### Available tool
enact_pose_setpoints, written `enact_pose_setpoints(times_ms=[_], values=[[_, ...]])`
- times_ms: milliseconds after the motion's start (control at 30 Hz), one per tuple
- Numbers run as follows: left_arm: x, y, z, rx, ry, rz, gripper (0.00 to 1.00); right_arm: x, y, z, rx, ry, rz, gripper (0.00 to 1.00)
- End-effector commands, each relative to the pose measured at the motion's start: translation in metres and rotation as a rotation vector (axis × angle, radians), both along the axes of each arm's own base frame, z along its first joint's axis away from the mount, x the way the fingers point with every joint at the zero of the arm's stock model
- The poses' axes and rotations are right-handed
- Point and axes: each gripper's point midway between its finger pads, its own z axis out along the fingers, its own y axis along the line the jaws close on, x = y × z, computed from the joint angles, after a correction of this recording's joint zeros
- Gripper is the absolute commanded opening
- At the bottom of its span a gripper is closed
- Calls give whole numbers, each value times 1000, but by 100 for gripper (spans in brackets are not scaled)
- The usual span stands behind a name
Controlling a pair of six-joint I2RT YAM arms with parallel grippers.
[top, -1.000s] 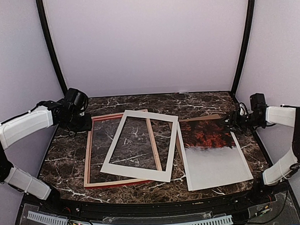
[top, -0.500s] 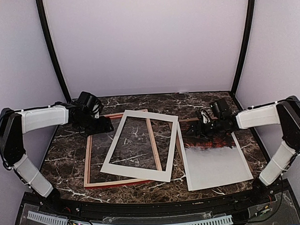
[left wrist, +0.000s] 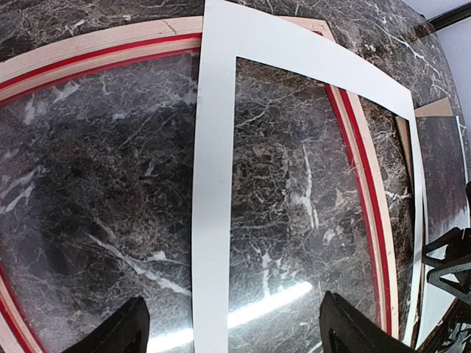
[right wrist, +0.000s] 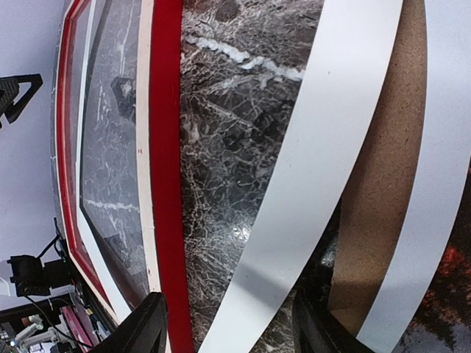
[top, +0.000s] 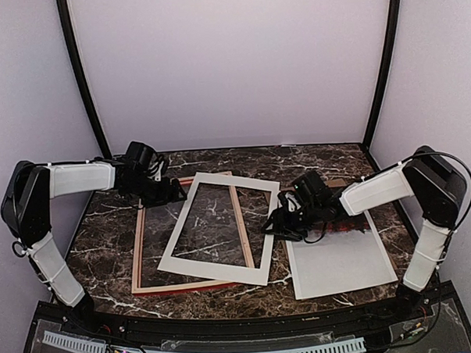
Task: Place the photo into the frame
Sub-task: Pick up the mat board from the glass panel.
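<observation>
We see the marble table [top: 105, 229] bearing the red frame [top: 137, 251] at left, with a white mat [top: 212, 273] lying tilted across it. The photo [top: 341, 258] lies right of the frame, outside it. The left tool [top: 171, 192] is released at the frame's far-left corner. The right tool [top: 275, 225], fingers apart, straddles the mat's right strip.

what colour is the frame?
The frame is red with a pale wood edge; best seen in the right wrist view.
</observation>
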Motion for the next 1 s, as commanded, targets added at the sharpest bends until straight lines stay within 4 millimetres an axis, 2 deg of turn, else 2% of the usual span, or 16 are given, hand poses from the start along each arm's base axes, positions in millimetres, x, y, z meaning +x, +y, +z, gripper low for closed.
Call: enact_pose_setpoints(times_ms=[0, 400, 567, 767, 967], values=[[9, -5, 16, -31, -50, -24, 82, 5, 8, 4, 9, -24, -55, 58], [10, 1, 20, -7, -72, -2, 83, 2, 9, -12, 61, 12, -121, 56], [9, 3, 20, 0, -73, 4, 83, 0, 13, -13, 132, 28, -144, 52], [8, 7, 20, 19, -76, 18, 83, 2, 17, -12, 195, 25, -162, 39], [5, 19, 18, 43, -68, 46, 84, 10, 21, 5, 273, -25, -159, 15]])
